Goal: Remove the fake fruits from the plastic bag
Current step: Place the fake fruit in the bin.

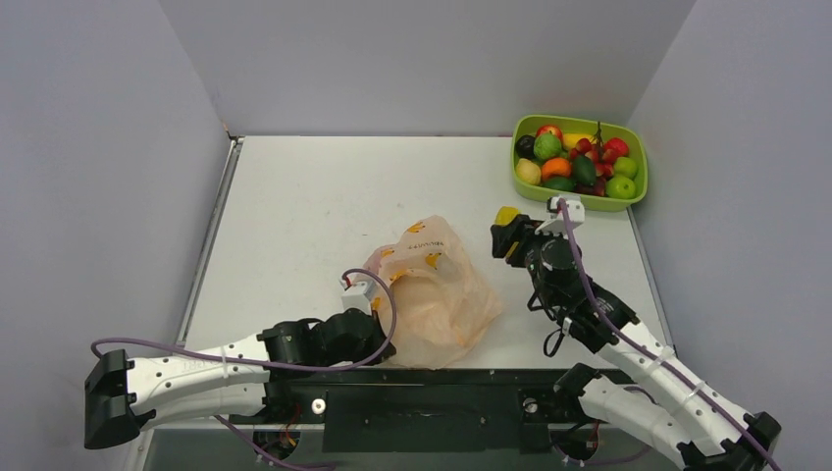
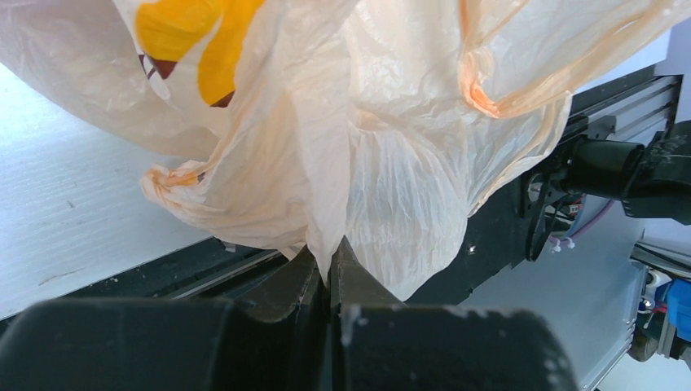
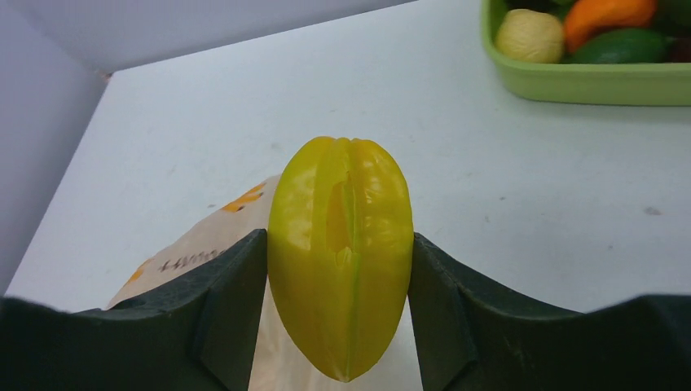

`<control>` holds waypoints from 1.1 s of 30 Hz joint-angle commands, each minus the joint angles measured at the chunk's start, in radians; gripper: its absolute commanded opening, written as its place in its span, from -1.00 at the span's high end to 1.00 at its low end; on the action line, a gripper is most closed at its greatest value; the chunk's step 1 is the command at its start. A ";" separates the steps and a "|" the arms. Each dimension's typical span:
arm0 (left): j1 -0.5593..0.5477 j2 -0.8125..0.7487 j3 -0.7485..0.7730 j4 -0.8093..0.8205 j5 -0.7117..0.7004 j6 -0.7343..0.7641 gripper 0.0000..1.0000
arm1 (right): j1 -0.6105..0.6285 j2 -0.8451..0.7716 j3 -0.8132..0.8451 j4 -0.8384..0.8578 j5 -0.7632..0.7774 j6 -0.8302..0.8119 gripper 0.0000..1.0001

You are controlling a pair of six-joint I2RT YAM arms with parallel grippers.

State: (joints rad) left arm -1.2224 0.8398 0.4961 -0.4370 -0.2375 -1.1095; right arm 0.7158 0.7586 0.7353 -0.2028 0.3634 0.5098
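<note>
My right gripper (image 1: 507, 234) was clamped on a yellow star fruit (image 3: 341, 252). It held the fruit above the counter (image 1: 314, 216), just right of the plastic bag (image 1: 437, 289) and short of the green tray (image 1: 581, 204), where the other fake fruits (image 1: 579, 159) sat heaped. My left gripper (image 2: 330, 273) was pinched shut on a fold of the bag at the counter's near edge.

The star fruit worried me. It was glossy and ridged and held only across its sides, so I judged a quick swing could twist it loose and send it rolling. The tray looked crowded, so a release from height might knock a piece over the rim. The thin film in the left pinch could slip or tear if I pulled. I could not tell whether anything remained inside the bag.
</note>
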 commanded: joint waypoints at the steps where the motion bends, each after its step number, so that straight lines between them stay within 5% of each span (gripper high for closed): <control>1: 0.001 -0.020 0.066 0.019 -0.026 0.029 1.00 | -0.157 0.088 0.072 0.052 0.011 0.041 1.00; 18: 0.004 0.053 0.091 0.038 0.050 0.066 1.00 | -0.607 0.779 0.353 0.379 -0.192 0.143 1.00; 33: 0.004 0.076 0.112 0.015 0.048 0.066 1.00 | -0.676 1.297 0.967 0.089 -0.122 0.000 0.98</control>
State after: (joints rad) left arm -1.2221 0.9203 0.5594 -0.4385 -0.1864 -1.0565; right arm 0.0444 2.0094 1.6123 -0.0193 0.2054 0.5533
